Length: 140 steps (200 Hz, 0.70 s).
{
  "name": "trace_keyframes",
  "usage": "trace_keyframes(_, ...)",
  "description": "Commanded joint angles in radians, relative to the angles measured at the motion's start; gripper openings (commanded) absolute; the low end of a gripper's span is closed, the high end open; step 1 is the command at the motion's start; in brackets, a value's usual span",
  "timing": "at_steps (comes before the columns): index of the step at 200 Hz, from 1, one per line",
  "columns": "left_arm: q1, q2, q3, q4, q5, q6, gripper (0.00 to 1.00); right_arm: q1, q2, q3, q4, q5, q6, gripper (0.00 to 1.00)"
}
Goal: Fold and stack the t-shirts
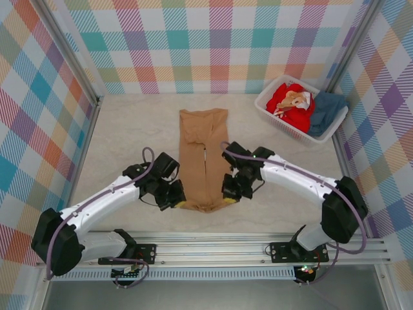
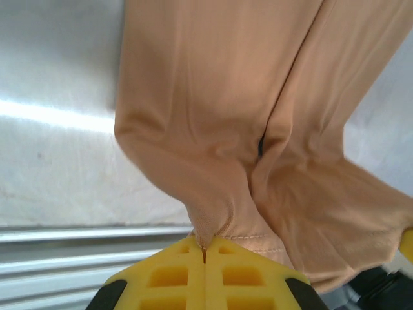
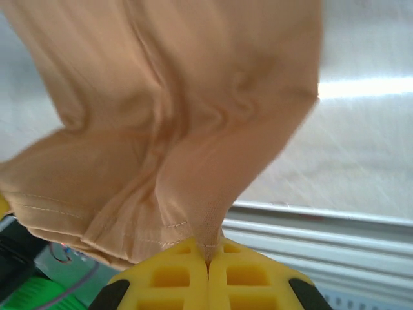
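Tan-brown cloth is lying as a long narrow strip mid-worktop (image 1: 129,142) in the top view: the tan-brown t-shirt (image 1: 203,155), running from 12 to 6 o'clock. The left tool (image 1: 180,203) is pinching its near hem at 7 o'clock, the right tool (image 1: 228,199) at 5 o'clock. At 2 o'clock a white basket (image 1: 289,132) is holding the red t-shirt (image 1: 289,102) and, toward 3 o'clock, the dark teal t-shirt (image 1: 326,110).

From the left wrist, yellow fingers (image 2: 171,278) are pressing together on a pinch of hem, cloth spreading toward 12 o'clock.

From the right wrist, yellow fingers (image 3: 171,278) are clamping a hem corner, cloth fanning toward 11 o'clock.
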<state>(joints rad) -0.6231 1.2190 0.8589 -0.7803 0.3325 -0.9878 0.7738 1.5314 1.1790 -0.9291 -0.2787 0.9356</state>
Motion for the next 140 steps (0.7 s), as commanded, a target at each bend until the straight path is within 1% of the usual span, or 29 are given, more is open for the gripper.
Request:
trace_keyframes(1, 0.072, 0.056, 0.058, 0.049, -0.01, -0.01, 0.0, -0.048, 0.062, 0.092, -0.05, 0.027, -0.08, 0.0)
trace_keyframes(25, 0.146, 0.159, 0.162, 0.064, -0.02, 0.044, 0.0, -0.11, 0.133, 0.204, -0.063, 0.048, -0.123, 0.0)
trace_keyframes(71, 0.247, 0.406, 0.387, 0.062, -0.011, 0.158, 0.0, -0.206, 0.331, 0.419, -0.059, 0.06, -0.194, 0.0)
trace_keyframes(92, 0.28, 0.495, 0.465, 0.064, -0.009, 0.188, 0.0, -0.244, 0.415, 0.518, -0.074, 0.078, -0.213, 0.0)
trace_keyframes(140, 0.32, 0.662, 0.601, 0.087, 0.014, 0.224, 0.0, -0.299, 0.578, 0.681, -0.083, 0.048, -0.229, 0.0)
